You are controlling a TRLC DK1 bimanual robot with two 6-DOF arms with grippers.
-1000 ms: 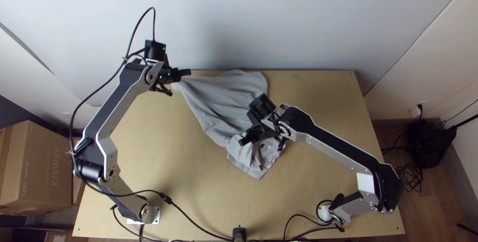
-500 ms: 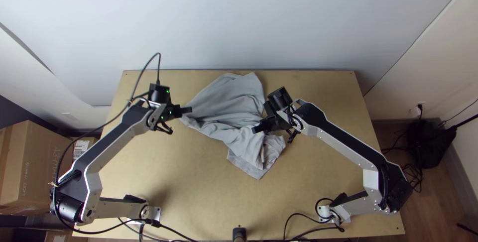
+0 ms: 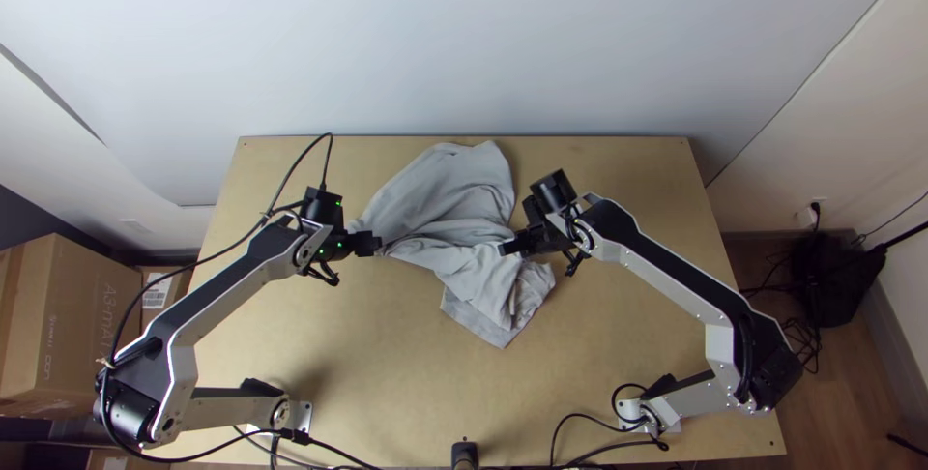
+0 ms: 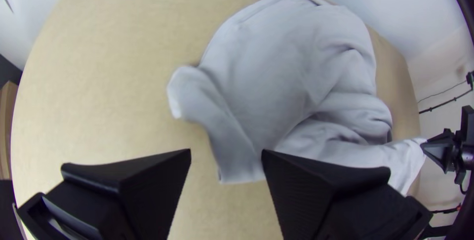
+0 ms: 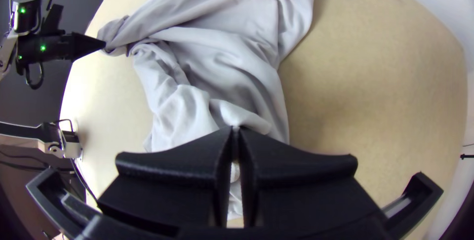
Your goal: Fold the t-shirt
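Light wooden tabletop (image 3: 599,364), grey fabric t-shirt (image 3: 448,190) rumpled from near the far edge to the middle! Right black two-fingered gripper (image 5: 236,129) clamps a pinch; left black two-fingered gripper (image 4: 226,152) has fingers apart, so a one-sided tug could bunch everything tighter.

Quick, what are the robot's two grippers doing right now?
Left gripper: open, its fingers wide apart, holding nothing.
Right gripper: closed, pinching a bit of the grey t-shirt.

T-shirt (image 5: 237,18) pt. cut off, R wrist view.
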